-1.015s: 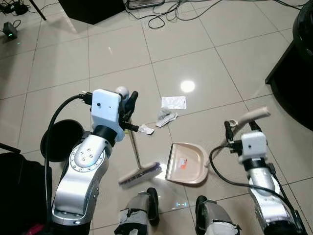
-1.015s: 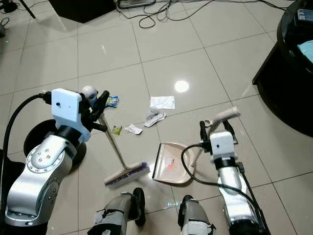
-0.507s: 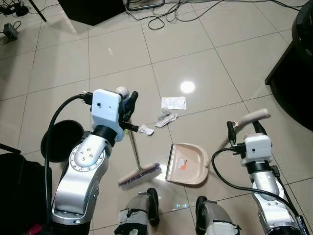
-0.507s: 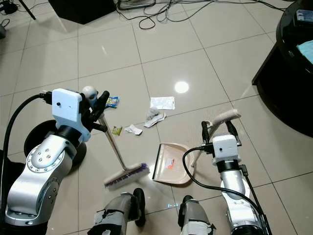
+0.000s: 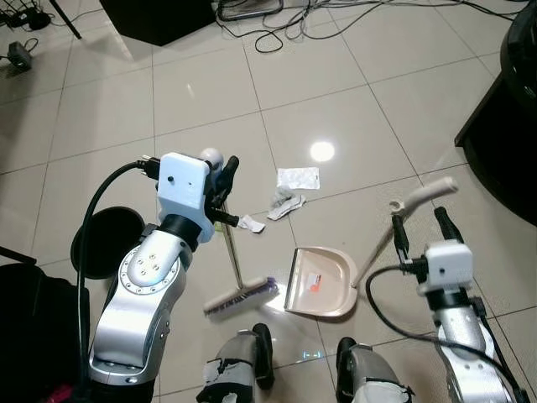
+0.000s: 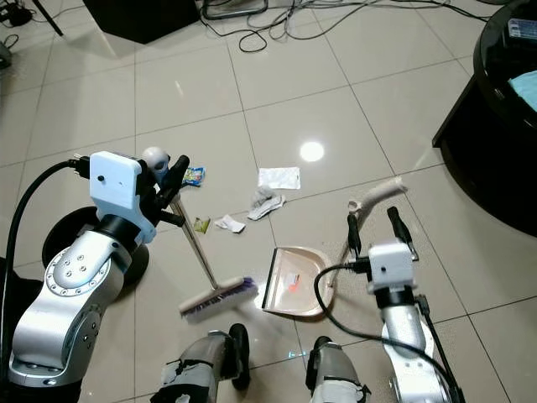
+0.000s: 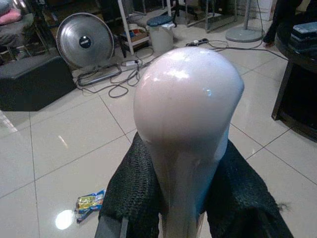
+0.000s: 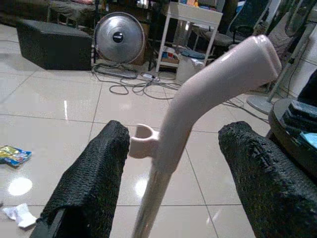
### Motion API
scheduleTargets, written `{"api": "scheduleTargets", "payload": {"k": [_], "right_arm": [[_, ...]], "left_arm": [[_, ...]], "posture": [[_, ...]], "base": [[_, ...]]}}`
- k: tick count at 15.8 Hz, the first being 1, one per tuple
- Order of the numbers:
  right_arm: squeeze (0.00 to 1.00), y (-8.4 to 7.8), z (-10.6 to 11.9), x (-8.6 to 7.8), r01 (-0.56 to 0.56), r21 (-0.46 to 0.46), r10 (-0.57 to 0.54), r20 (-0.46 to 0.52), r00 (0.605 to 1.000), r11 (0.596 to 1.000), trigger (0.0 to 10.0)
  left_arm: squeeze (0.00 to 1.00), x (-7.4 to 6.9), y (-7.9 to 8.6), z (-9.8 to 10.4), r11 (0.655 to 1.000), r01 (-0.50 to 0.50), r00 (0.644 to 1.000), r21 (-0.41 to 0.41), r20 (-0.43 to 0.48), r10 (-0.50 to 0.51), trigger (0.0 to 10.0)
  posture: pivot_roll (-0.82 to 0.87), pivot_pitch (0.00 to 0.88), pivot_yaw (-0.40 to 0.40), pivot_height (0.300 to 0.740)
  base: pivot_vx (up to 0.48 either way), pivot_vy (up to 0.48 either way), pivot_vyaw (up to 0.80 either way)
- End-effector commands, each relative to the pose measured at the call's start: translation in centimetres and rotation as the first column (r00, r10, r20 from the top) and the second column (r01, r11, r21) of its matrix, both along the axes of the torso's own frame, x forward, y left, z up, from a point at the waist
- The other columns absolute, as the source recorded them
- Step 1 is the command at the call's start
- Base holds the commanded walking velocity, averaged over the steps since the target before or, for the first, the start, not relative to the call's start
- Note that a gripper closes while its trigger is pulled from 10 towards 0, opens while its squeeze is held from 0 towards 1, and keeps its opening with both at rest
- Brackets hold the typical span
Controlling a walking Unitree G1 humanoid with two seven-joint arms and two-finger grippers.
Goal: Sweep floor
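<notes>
Right gripper (image 6: 374,227) backed off nearer, fingers now wide, dustpan handle (image 8: 198,106) loose between them | left gripper (image 5: 222,191) clamps broom (image 5: 241,296) | dustpan (image 5: 319,281) just right of bristles, looks empty | scraps (image 5: 285,200) farther out, open tile beyond

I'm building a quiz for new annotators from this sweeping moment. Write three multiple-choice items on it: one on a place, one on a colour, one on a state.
1. Where does the dustpan lie?
A. on the tiled floor
B. on a table
C. in a bin

2. What colour are the broom bristles?
A. green
B. purple
C. orange

3. How is the right gripper?
A. shut on the dustpan handle
B. open, fingers either side of the dustpan handle
C. holding paper

Answers: 1 A, it rests on the tiles by the robot's feet. 2 B, the head view shows purple. 3 B, the wrist view shows gaps on both sides.
</notes>
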State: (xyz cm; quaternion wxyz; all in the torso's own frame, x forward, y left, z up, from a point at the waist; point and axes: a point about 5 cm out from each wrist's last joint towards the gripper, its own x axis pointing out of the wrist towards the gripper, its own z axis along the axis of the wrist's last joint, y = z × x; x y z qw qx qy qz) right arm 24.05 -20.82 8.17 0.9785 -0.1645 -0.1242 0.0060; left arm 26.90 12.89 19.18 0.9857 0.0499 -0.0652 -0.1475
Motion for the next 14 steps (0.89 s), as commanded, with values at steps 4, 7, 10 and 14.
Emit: {"api": "scheduleTargets", "payload": {"k": [4,7,10,14], "right_arm": [[0.00,2.4,0.5,-2.5,-0.088,0.040,0.089,-0.005,0.996,0.995,10.0],[0.00,4.6,2.4,-3.7,-0.213,0.058,0.213,0.002,0.977,0.975,10.0],[0.00,6.5,5.8,-0.8,-0.340,0.041,0.340,0.017,0.940,0.940,10.0],[1.00,8.0,8.7,3.7,-0.465,0.072,0.465,0.013,0.885,0.882,10.0]], "left_arm": [[0.00,0.1,0.9,0.0,0.999,-0.034,0.999,0.022,0.024,0.033,10.0],[0.00,0.9,2.5,0.6,0.995,-0.081,0.995,0.060,0.061,0.078,10.0],[0.00,1.7,4.5,2.6,0.989,-0.094,0.991,0.114,0.109,0.082,10.0],[0.00,2.3,3.9,4.3,0.986,0.038,0.994,0.162,0.095,-0.053,10.0]], "posture": [[0.10,0.189,0.117,0.740],[0.07,0.148,0.093,0.740],[0.03,0.085,0.078,0.740],[0.03,0.047,0.048,0.740]], "base": [[0.000,0.000,0.00],[0.000,0.000,0.00],[0.000,0.000,0.00],[0.000,0.000,0.00]]}}
